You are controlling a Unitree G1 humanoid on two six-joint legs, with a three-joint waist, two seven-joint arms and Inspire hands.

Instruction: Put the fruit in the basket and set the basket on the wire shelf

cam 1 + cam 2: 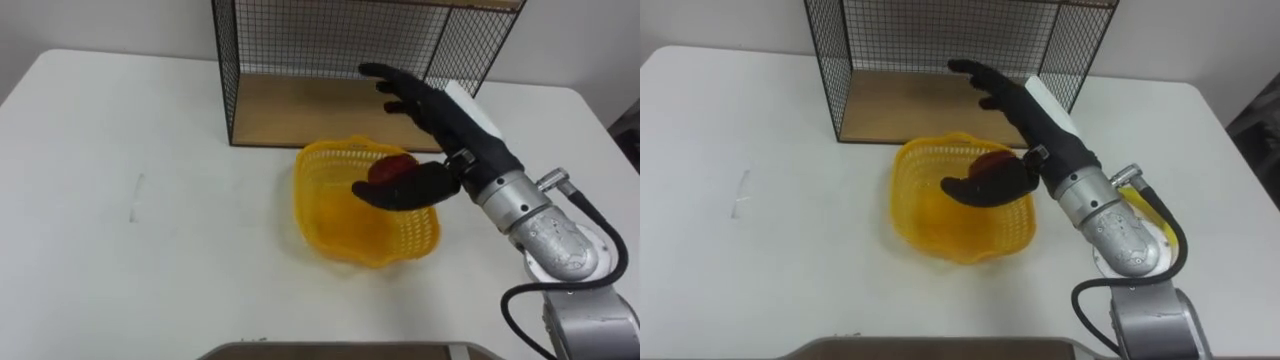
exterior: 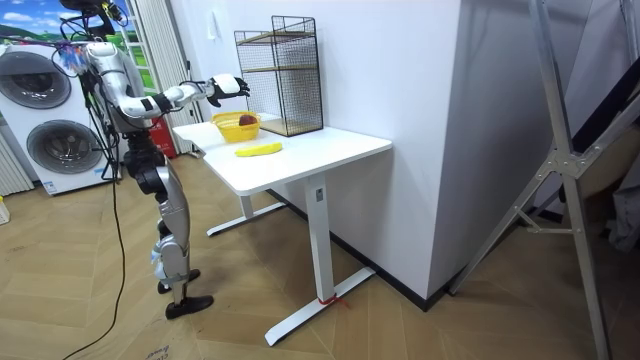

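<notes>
Right hand (image 1: 445, 125) hovers over the yellow basket (image 1: 320, 225), fingers straight and spread toward the wire shelf (image 1: 300, 40), thumb held low across the basket's mouth, gripping nothing. Red fruit (image 1: 393, 168) sits in the basket just behind the thumb. The basket stands on the white worktop (image 1: 120, 130), in front of the shelf. Banana (image 2: 258, 149) lies on the worktop near the basket.

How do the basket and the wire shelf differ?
The basket is yellow, the wire shelf black. The basket is low and open on top; the wire shelf stands taller, with a wooden floor. Both are meshwork standing on the white table.
</notes>
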